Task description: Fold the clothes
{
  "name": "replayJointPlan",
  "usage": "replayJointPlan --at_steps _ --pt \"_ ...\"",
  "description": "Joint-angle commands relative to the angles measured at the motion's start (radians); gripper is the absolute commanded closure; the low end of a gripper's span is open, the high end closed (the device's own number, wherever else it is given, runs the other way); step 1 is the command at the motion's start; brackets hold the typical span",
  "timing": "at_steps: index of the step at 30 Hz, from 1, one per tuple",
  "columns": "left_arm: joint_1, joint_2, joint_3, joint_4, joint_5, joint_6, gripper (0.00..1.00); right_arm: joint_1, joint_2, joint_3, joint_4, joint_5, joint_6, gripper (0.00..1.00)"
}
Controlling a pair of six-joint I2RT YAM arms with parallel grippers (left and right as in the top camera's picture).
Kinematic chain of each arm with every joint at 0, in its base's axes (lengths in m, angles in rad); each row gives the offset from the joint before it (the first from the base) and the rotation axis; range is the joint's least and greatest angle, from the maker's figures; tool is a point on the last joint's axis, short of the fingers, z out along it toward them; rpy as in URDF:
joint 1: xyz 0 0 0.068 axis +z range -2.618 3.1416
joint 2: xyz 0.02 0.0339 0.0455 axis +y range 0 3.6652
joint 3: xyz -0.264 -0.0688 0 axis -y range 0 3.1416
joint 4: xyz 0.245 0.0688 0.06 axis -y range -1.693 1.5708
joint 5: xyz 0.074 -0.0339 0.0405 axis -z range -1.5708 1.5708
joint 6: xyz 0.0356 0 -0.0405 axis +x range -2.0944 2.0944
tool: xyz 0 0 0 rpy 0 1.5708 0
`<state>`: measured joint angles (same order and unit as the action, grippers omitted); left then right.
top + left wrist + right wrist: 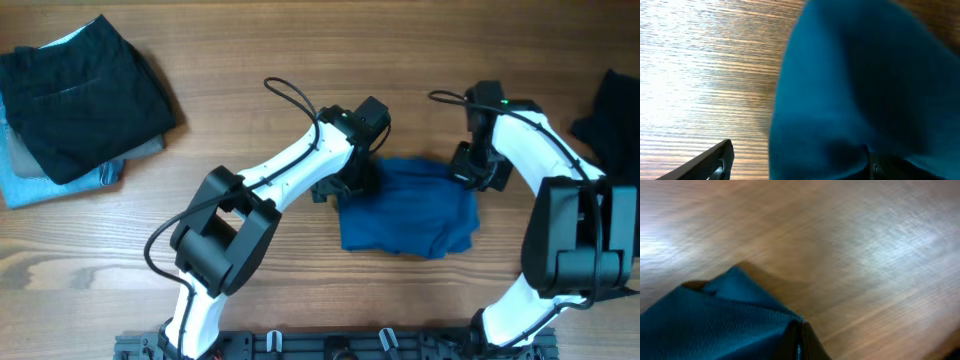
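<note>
A blue garment (405,210) lies crumpled in the middle of the wooden table. My left gripper (345,185) is at its upper left edge. In the left wrist view its fingers (800,165) are wide apart, with the blue cloth (855,90) lying between them and draped over the right finger. My right gripper (470,172) is at the garment's upper right corner. In the right wrist view its fingers (800,342) are pressed together on a corner of the blue cloth (715,320), just above the table.
A stack of folded clothes sits at the back left, with a black piece (75,90) on top and light blue denim (40,185) at the bottom. A dark garment (615,110) lies at the right edge.
</note>
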<state>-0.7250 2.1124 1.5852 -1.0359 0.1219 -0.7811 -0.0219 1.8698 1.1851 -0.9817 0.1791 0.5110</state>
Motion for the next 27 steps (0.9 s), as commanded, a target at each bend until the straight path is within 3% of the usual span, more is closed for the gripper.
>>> replayJointPlan --at_steps 1,4,8,17,22,27 --pt "0.022 0.053 -0.018 -0.019 -0.045 -0.020 0.16 -0.084 -0.026 -0.012 -0.049 0.138 0.040 0.96" --pt "0.020 0.053 -0.018 -0.019 -0.045 -0.020 0.16 -0.097 -0.026 -0.014 -0.100 0.095 0.020 0.95" --pt "0.026 0.053 -0.017 -0.019 -0.047 -0.019 0.17 -0.097 -0.026 -0.014 -0.104 -0.054 -0.126 0.86" --pt "0.091 -0.083 -0.012 -0.069 -0.137 -0.007 0.18 -0.097 -0.163 0.076 -0.138 -0.230 -0.232 0.85" --pt "0.138 -0.198 -0.012 0.073 -0.149 0.062 0.08 -0.089 -0.263 0.074 -0.172 -0.590 -0.431 0.79" --pt "0.168 -0.153 -0.013 0.221 -0.043 0.185 0.05 -0.042 -0.259 -0.006 -0.218 -0.620 -0.431 0.78"
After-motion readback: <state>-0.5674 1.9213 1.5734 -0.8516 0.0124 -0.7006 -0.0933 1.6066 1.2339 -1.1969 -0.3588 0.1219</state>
